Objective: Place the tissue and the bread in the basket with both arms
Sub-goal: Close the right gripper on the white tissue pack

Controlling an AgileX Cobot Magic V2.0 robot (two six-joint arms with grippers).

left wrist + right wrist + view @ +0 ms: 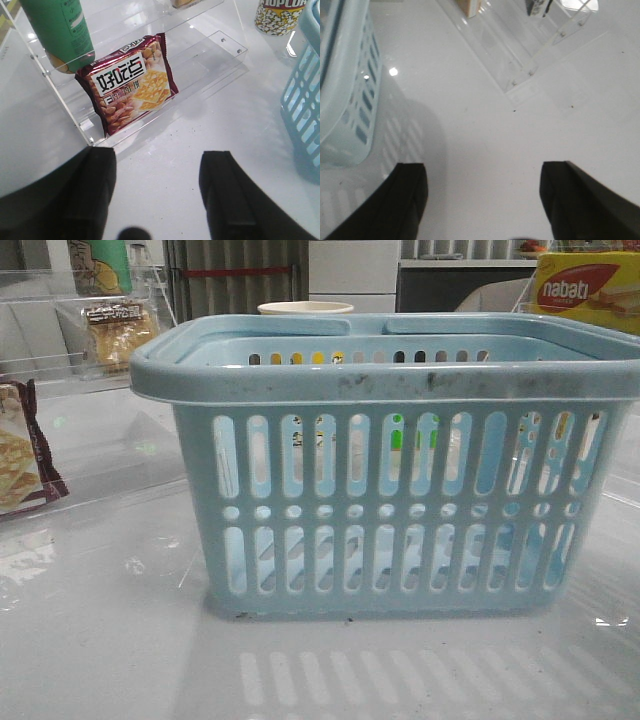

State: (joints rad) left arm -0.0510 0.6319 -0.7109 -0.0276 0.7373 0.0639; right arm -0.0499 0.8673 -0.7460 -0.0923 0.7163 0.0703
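Basket (390, 510), "nabati" box (587, 290), popcorn tub (279, 16)

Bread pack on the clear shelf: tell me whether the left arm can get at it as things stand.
Probably yes. The bread pack sits on an upper tier of the clear shelf, beside the basket rather than behind it, and the left pincer is open and empty.

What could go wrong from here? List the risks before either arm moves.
1. The left gripper, open and empty, faces the maroon cracker packet, not the bread on the higher clear shelf; it may grab the wrong pack.
2. The tissue is not visible in any view, so the open right gripper has no confirmed target.
3. The basket sits close beside both grippers; a sideways swing could knock it.
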